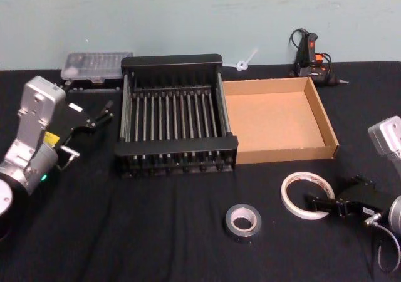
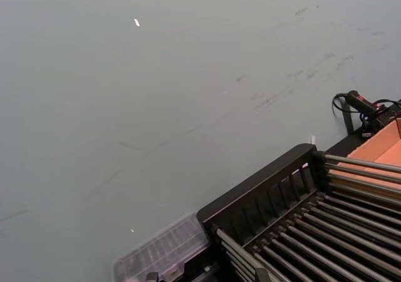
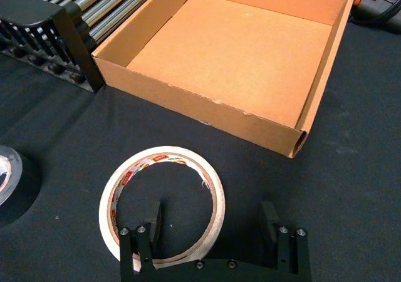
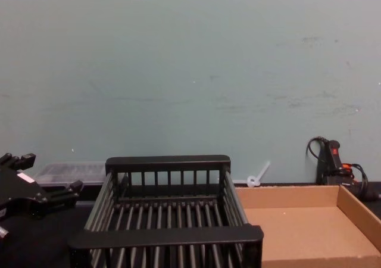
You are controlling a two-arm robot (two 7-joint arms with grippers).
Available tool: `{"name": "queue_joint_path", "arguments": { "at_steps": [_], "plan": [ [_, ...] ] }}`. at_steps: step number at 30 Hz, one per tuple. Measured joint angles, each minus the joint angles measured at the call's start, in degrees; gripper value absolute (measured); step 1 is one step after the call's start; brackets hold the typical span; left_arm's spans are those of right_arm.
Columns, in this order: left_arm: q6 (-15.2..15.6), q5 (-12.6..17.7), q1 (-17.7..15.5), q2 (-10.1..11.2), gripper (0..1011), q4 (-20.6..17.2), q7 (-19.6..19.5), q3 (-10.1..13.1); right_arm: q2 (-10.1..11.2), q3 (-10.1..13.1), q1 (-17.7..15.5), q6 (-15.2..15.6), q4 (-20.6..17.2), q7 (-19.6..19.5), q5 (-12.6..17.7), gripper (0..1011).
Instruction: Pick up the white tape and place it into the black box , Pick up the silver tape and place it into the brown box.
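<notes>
Right hand [image 3: 213, 222] sits low at the near right of the counter [image 1: 156, 232], fingers apart; we see one finger [image 3: 152, 219] inside the white tape [image 3: 164, 203] and the other outside its rim. White tape lies flat on the counter, just near of the brown box [image 1: 326, 125]. Silver tape [image 1: 243, 222] lies flat to its left, apart from it, near of the black box [image 1: 175, 147]. Black box and brown box stand side by side, touching. Left hand [image 1: 94, 118] hangs left of the black box, fingers wide apart.
</notes>
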Motion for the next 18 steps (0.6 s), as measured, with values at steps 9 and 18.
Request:
{"name": "queue_joint_path", "arguments": {
  "at_steps": [9,18],
  "plan": [
    [0.0,0.0,0.0,0.0,1001,0.0,0.0,0.0,-0.07,0.02,0.03,0.18,0.03,-0.24,0.09,1002],
    [0.0,0.0,0.0,0.0,1001,0.0,0.0,0.0,-0.1,0.35,-0.3,-0.36,-0.21,-0.49,0.0,1002]
  ]
}}
